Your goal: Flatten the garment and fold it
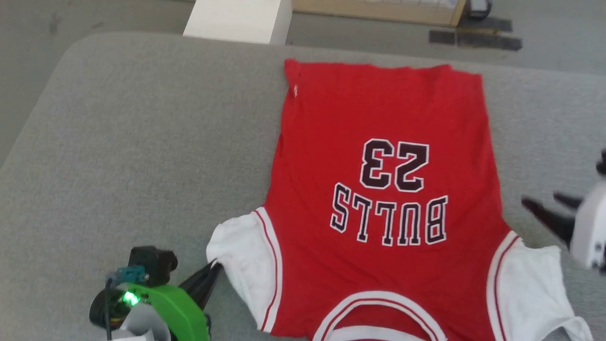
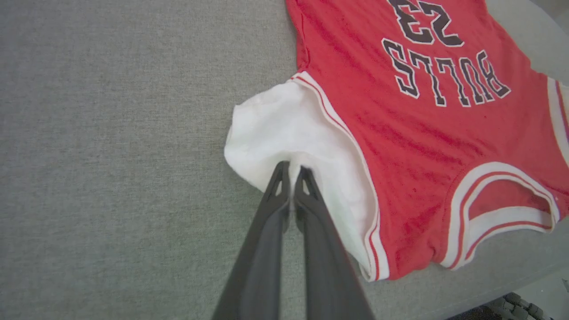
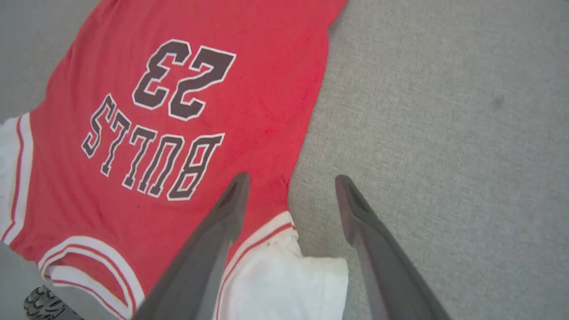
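Grey fabric tabletop (image 1: 142, 142), garment (image 1: 383, 189) spread print-up, long axis running away from the robot, collar nearest. Left gripper (image 2: 291, 175) has its jaws pinched on the left sleeve (image 2: 284, 129); right gripper (image 3: 291, 182) hangs jaws wide over the right sleeve (image 3: 284, 275).

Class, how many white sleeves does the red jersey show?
2. The left sleeve, at the robot's near left, is pinched by the left tool; the right sleeve, near right, lies free by the open right tool. None seems hidden.
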